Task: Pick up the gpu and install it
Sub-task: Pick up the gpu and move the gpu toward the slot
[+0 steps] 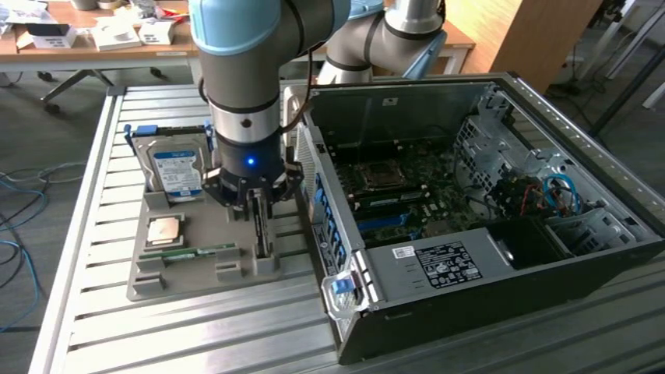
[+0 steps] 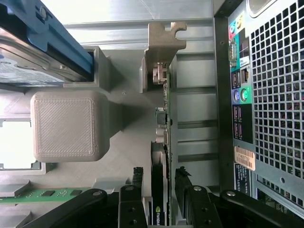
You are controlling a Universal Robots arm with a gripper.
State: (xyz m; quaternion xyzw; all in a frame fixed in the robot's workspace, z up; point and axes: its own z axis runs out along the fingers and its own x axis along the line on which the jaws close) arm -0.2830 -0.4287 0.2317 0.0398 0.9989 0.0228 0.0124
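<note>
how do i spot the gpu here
Find the open computer case; a grey parts tray sits beside it, on the exterior view's left. The gpu stands on edge in the tray, on the side nearest the case, under the gripper: a thin card with a silvery end bracket, unlike the broad blue-labelled hard drive.
</note>
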